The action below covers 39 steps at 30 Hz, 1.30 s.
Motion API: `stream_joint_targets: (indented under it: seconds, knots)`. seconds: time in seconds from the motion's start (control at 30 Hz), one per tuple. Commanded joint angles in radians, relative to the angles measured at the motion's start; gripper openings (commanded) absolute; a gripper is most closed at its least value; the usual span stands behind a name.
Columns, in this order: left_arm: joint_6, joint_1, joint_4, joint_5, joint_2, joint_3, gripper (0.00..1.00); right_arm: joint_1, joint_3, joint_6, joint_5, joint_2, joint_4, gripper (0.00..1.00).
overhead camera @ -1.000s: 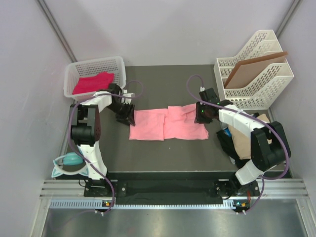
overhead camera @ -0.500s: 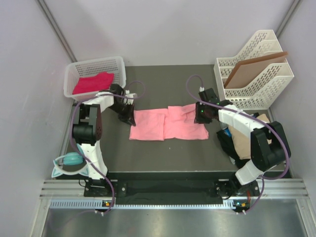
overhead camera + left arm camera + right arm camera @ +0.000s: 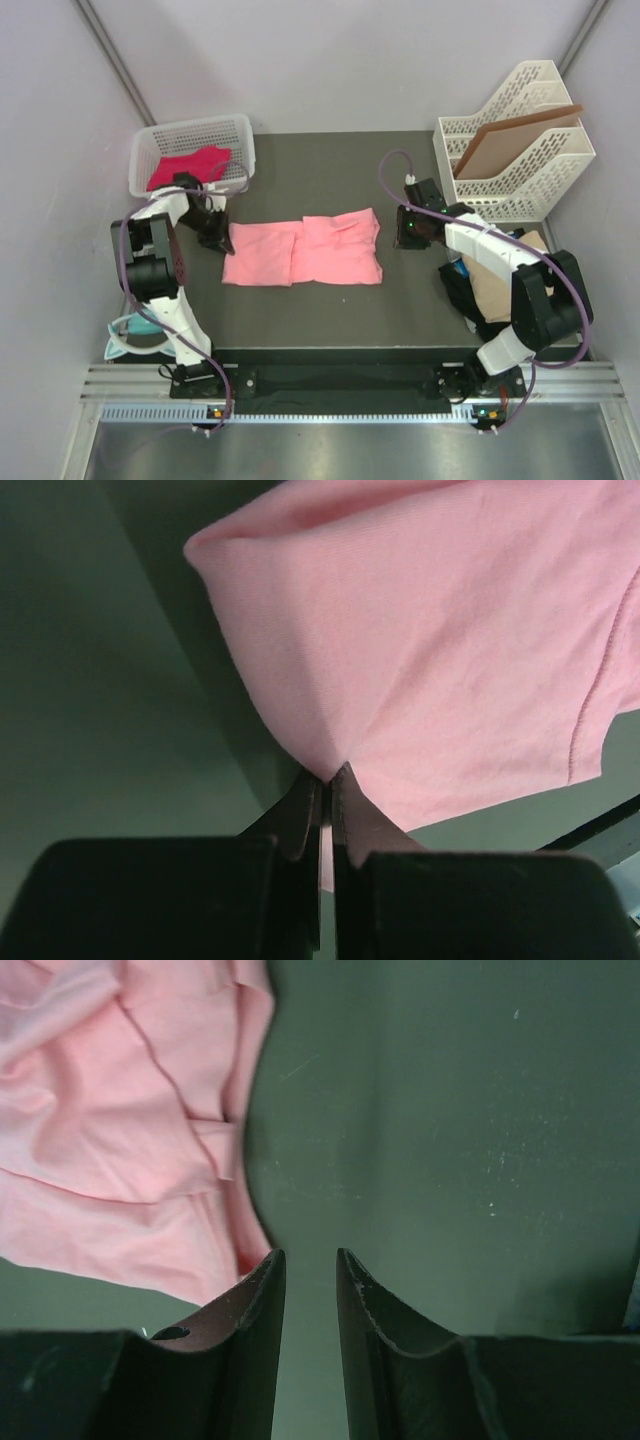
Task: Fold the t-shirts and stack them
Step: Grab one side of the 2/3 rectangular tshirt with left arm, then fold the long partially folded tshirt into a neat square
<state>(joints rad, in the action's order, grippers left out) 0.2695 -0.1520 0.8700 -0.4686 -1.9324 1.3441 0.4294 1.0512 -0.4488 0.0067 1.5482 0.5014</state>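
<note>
left pincer (image 3: 328,780) is clamped, fingers together, on a pinch of cloth at the left end of the salmon pink t-shirt (image 3: 305,250); in the left wrist view the fabric tents up into the grip. the shirt lies as a flat long strip on the middle of the dark table (image 3: 330,170), its long axis running left to right between the two arms. right pincer (image 3: 310,1255) stands with jaws a little apart and empty over bare table, with the shirt's rumpled right edge just to its left, near but not touching. judged, the coming fold turns on the left arm, which holds the shirt's left end. a magenta-pink t-shirt (image 3: 185,165) lies in the white basket (image 3: 195,123) behind the left arm. a file rack (image 3: 560,160) holding a brown board (image 3: 515,135) stands at far right. no brand, label or writing can be read.
</note>
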Motion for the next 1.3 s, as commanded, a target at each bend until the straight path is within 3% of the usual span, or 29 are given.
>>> stream_joint_targets:
  seconds: [0.0,0.27,0.63,1.27]
  knots:
    - [0.076,-0.018,0.098,0.039,0.082,0.044,0.0,0.009,-0.011,-0.005,-0.002,-0.05,-0.038,0.28]
    - [-0.01,0.035,0.195,-0.004,0.13,0.182,0.0,0.009,-0.025,-0.008,-0.002,-0.059,-0.046,0.28]
    - [-0.154,0.239,0.164,0.097,0.182,0.3,0.0,0.009,-0.034,-0.001,-0.002,-0.074,-0.041,0.28]
    - [-0.268,0.509,0.221,0.16,0.107,0.466,0.0,0.008,-0.062,0.016,-0.001,-0.096,-0.047,0.28]
